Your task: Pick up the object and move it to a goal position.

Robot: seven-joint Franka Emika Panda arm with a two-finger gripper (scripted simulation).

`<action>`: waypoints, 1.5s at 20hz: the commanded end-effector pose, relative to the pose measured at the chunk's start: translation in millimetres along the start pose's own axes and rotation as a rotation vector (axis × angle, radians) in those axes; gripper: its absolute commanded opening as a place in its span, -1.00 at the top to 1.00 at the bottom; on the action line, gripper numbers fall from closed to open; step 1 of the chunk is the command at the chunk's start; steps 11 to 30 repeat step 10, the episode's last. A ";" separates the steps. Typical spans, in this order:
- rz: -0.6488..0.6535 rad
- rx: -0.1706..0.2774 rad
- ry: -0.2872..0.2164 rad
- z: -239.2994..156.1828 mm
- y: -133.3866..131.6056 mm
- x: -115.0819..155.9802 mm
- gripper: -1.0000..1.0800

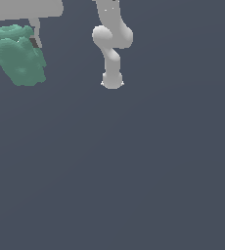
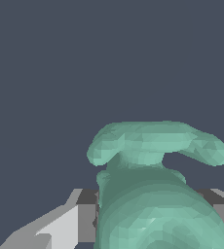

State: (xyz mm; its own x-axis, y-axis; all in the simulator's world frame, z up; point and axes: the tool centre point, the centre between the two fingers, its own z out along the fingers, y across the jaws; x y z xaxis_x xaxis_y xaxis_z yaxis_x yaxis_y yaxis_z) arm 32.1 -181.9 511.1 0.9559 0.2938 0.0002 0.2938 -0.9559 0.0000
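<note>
gripper (image 2: 148, 221) clenched on teal-green object (image 2: 153, 194), knobbly body pinched between the jaws, broad lumpy head sticking out past the fingertips (image 2: 87, 219), held up off the dark floor (image 1: 134, 171)

We count one teal object (image 1: 19, 58), a single lumpy figure that we also see once in the wrist view (image 2: 153, 194), and nothing else of its kind. We count one arm (image 1: 112, 44), and one gripper (image 1: 21, 36) with two fingers, of which we see one each side of the object in the wrist view (image 2: 67, 226), while in the exterior view we can make out only one finger clearly. Beyond these we count one plain dark surface (image 1: 134, 171) and no further loose things on it.
</note>
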 end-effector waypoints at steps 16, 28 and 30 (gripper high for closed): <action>0.000 0.000 0.000 -10.1 2.5 -0.5 1.00; 0.000 0.000 0.000 -10.1 2.5 -0.5 1.00; 0.000 0.000 0.000 -10.1 2.5 -0.5 1.00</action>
